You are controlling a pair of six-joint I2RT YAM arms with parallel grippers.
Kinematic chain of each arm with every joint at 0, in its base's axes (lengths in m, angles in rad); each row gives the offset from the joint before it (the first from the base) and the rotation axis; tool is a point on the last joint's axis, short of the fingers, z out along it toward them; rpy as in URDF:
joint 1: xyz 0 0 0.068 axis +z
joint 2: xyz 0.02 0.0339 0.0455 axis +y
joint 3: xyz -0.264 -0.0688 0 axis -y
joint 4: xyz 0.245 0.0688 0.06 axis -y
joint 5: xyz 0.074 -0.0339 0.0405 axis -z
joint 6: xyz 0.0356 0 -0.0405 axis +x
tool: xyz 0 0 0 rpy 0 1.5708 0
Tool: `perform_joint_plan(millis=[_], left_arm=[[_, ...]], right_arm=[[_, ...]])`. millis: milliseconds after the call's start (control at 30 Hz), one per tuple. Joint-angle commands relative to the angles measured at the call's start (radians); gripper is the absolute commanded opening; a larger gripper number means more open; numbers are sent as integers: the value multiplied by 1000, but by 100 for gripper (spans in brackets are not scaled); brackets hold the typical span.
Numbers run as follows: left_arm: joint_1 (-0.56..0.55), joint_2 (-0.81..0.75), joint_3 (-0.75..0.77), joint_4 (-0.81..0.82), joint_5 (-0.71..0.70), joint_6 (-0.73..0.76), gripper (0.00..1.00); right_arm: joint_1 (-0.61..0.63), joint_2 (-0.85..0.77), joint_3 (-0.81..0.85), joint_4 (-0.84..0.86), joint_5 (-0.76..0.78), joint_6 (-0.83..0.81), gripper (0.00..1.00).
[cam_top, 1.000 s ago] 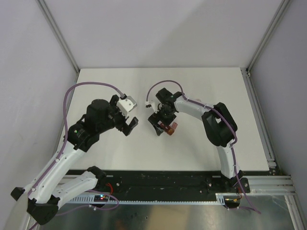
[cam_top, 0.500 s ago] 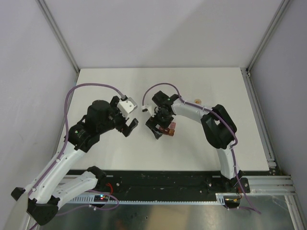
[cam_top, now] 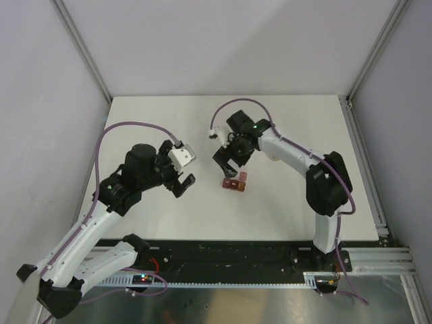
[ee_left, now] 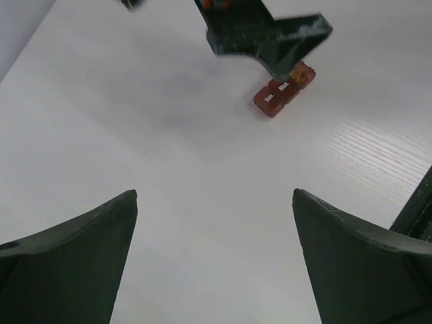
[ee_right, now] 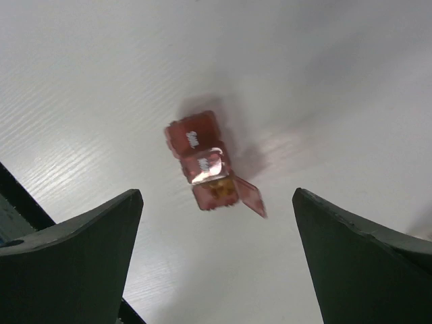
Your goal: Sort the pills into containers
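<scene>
Change: I've raised the right gripper (cam_top: 229, 160) off the containers (cam_top: 235, 181).
Tools: it and the left gripper (cam_top: 183, 183) are spread wide, empty.
Pills (ee_right: 217, 190): some in the end one.

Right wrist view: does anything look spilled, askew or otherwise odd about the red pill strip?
One end compartment of the containers strip has its lid flipped open, with orange pills showing inside; the other two lids are shut. No pills show loose around it. Nothing else stands out.
</scene>
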Motion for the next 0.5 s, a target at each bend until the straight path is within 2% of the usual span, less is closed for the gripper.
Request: perform_joint_plan(millis=[0,467], left_arm=[[8,19,-4,23,72,53,100],[9,315,132,22,145,156,100]], right_arm=[[-59,-150,23,-19,23,2,100],[-234,-568,-222,27,64,24,99]])
